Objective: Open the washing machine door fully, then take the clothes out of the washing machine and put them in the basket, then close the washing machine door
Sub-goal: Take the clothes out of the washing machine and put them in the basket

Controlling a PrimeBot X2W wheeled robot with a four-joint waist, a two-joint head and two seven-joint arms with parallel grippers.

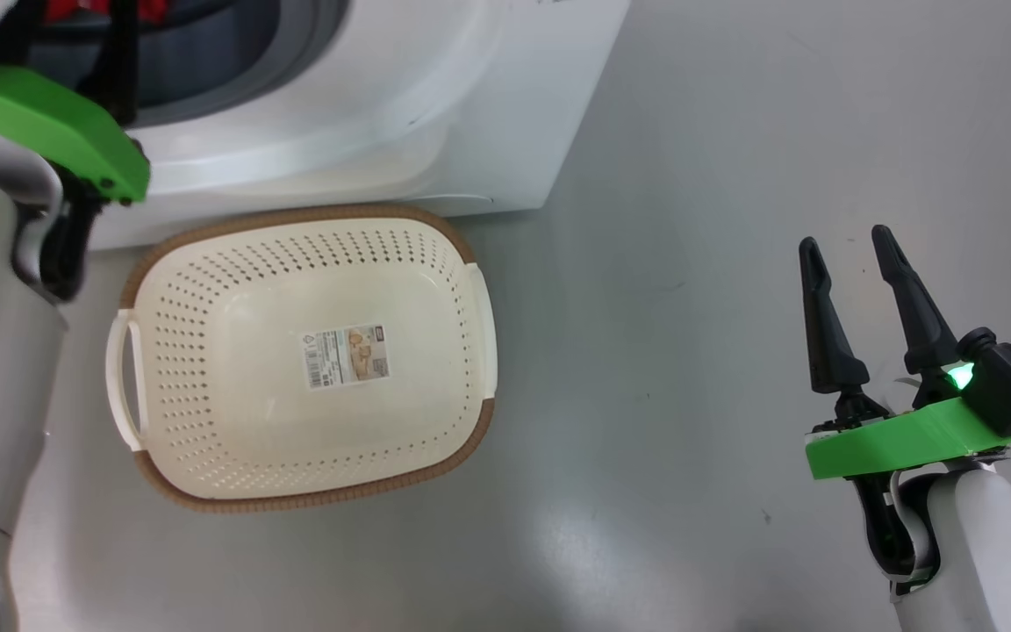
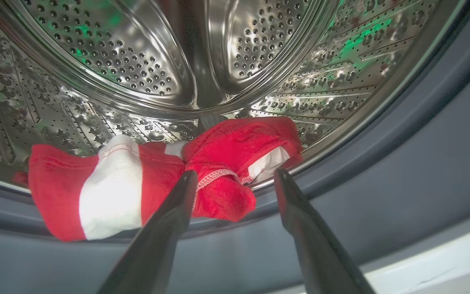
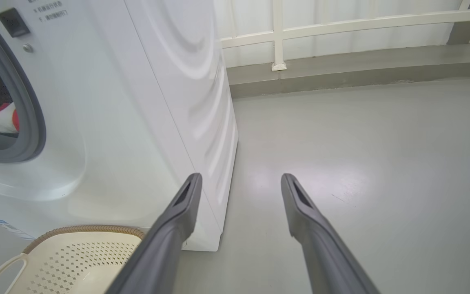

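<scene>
The big white front-loading washing machine [image 1: 435, 105] sits on a glossy grey floor [image 1: 734, 175]. Just in front of it is the cream perforated plastic basket with the brown woven-look rim [image 1: 312, 213], bottom sticker [image 1: 345, 355] showing. The bright red-and-white fabric clothes [image 2: 108, 192] lie at the front lip of the perforated steel drum [image 2: 137, 61], drooping over the grey rubber seal [image 2: 382, 196]. The left gripper [image 2: 235, 173] is spread wide, a finger either side of one red bunch, not clamped. The right gripper [image 1: 845, 239] is wide too, over floor well right of the basket.
</scene>
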